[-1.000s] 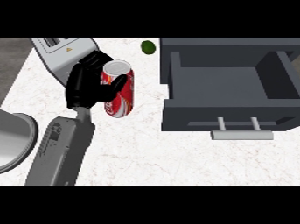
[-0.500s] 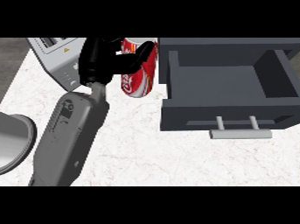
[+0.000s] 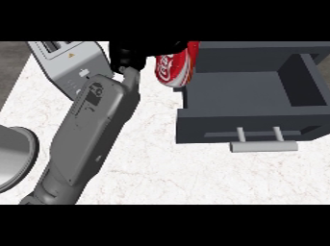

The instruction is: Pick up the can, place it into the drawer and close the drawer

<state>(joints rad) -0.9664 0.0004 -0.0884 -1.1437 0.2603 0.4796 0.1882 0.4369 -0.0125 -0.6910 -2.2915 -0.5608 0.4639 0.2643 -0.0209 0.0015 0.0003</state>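
A red can (image 3: 176,66) with white lettering hangs lifted above the counter, tilted, at the left wall of the open grey drawer (image 3: 247,124). My left hand (image 3: 134,54) is curled round the can's left side and hides part of it. The grey forearm (image 3: 96,125) runs up from the lower left edge. The drawer stands pulled out, its inside bare, with a light grey handle (image 3: 262,145) on its front. My right hand shows nowhere.
A grey appliance with slots (image 3: 62,60) stands at the back left, just left of the hand. A large round grey vessel (image 3: 3,161) sits at the left edge. The white marbled counter (image 3: 196,178) spreads in front of the drawer.
My left hand has lifted the can off the counter and carried it away from me and to the right, up to the drawer's left wall. The small green fruit at the back is now hidden.
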